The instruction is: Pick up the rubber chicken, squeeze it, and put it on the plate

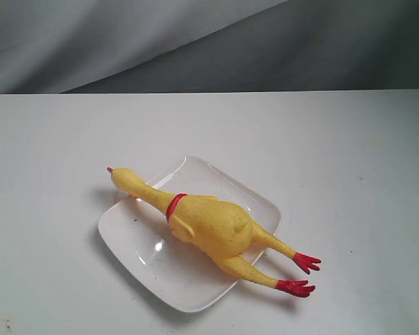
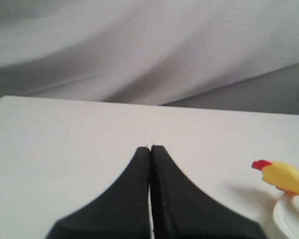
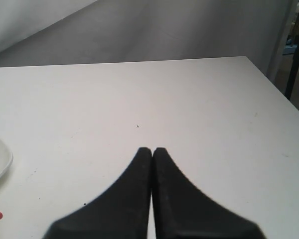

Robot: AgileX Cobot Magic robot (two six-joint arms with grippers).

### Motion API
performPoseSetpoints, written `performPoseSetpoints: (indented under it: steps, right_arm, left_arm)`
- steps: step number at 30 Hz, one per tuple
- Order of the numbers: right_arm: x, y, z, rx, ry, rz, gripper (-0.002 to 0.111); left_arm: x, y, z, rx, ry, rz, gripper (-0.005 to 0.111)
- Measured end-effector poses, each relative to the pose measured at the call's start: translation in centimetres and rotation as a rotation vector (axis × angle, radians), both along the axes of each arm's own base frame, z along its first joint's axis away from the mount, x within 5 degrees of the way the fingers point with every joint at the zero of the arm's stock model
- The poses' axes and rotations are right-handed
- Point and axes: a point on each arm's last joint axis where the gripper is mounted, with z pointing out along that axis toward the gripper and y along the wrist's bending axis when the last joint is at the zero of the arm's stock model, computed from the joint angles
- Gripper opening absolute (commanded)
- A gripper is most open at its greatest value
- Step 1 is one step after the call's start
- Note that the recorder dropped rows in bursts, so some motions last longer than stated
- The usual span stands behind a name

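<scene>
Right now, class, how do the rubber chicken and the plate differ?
The rubber chicken is yellow with red trim; the plate is plain white. The chicken is long and rounded; the plate is flat and square. The chicken lies on the plate, head and feet overhanging. Both lie unheld.

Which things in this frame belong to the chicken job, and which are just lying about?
Job: rubber chicken, lying on the plate; left pincer and right pincer, both shut.
Not part of it: white table; grey backdrop cloth.
</scene>
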Motion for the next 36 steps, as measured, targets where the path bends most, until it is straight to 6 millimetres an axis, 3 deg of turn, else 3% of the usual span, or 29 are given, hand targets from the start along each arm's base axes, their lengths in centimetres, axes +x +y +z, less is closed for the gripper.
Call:
performPoseSetpoints:
  steps: [6, 36]
  right_arm:
    - [0.0, 0.0, 0.0, 0.0, 0.0, 0.0, 0.0]
    - [0.0, 0.0, 0.0, 0.0, 0.0, 0.0, 0.0]
  left_arm:
    - [0.05, -0.06, -0.98, -0.067, 0.037, 0.001, 0.001]
    - [0.05, -0.12, -1.02, -0.099, 0.034, 0.0, 0.001]
